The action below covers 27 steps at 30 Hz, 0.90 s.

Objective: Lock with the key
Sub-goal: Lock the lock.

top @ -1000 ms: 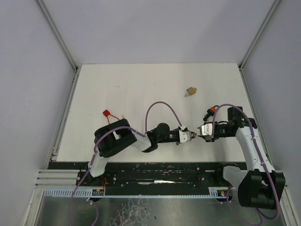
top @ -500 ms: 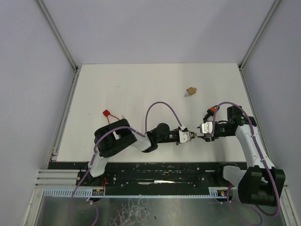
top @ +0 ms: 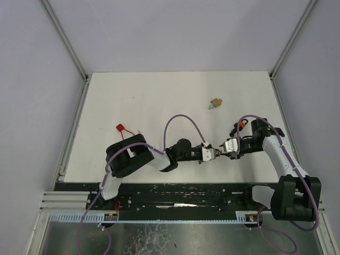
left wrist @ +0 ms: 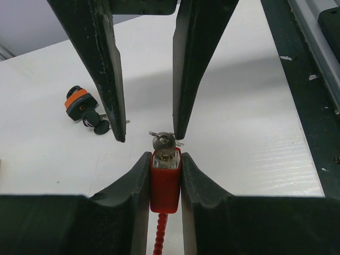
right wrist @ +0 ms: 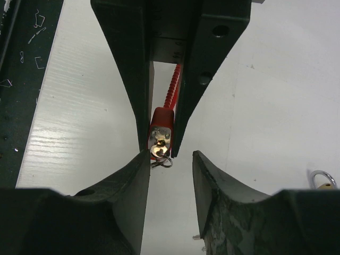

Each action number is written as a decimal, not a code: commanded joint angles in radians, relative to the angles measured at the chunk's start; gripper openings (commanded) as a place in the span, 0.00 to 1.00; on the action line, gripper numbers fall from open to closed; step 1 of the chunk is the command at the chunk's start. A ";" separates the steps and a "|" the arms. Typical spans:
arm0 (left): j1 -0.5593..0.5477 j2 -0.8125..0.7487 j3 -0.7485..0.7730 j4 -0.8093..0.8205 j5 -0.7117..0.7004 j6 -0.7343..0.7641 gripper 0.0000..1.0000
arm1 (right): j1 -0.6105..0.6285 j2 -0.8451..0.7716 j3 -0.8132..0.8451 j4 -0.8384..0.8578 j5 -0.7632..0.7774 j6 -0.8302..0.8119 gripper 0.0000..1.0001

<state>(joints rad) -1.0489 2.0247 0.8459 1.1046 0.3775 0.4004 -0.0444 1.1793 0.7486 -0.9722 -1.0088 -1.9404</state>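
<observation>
My left gripper (left wrist: 166, 159) is shut on a small red lock (left wrist: 165, 183) with a ribbed red cable trailing back from it. A silver key (left wrist: 164, 142) with a ring sticks out of the lock's metal face. In the top view the left gripper (top: 212, 154) and right gripper (top: 227, 150) meet tip to tip near the table's front edge. My right gripper (right wrist: 170, 155) is open in front of the lock (right wrist: 161, 125). The key (right wrist: 159, 150) lies just ahead of the right gripper's left fingertip (right wrist: 139, 164), in the left part of the gap and not clamped.
A brass padlock (top: 215, 103) lies further back on the white table (top: 159, 101). An orange padlock with keys (left wrist: 79, 102) rests close to the right arm. A small red piece (top: 120, 127) lies at the left. The black front rail (top: 175, 194) runs below the arms.
My right gripper has shifted left, closer to the key end of the lock, and its jaws narrowed a little. The left gripper has kept its hold and place.
</observation>
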 commanded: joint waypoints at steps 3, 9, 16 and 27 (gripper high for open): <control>-0.006 -0.028 -0.002 0.013 0.025 0.007 0.00 | 0.027 -0.033 -0.014 0.025 -0.012 -0.017 0.41; -0.006 -0.029 -0.002 0.014 0.036 0.006 0.00 | 0.034 -0.017 -0.012 0.032 0.024 -0.008 0.31; -0.006 -0.031 0.002 0.014 0.039 0.014 0.00 | 0.044 -0.007 -0.010 0.032 0.032 0.016 0.22; -0.029 -0.034 0.010 0.049 -0.085 0.118 0.00 | 0.044 0.037 0.015 0.043 -0.017 0.192 0.04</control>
<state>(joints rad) -1.0554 2.0239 0.8459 1.0538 0.3485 0.4465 -0.0120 1.2072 0.7357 -0.9321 -0.9699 -1.8385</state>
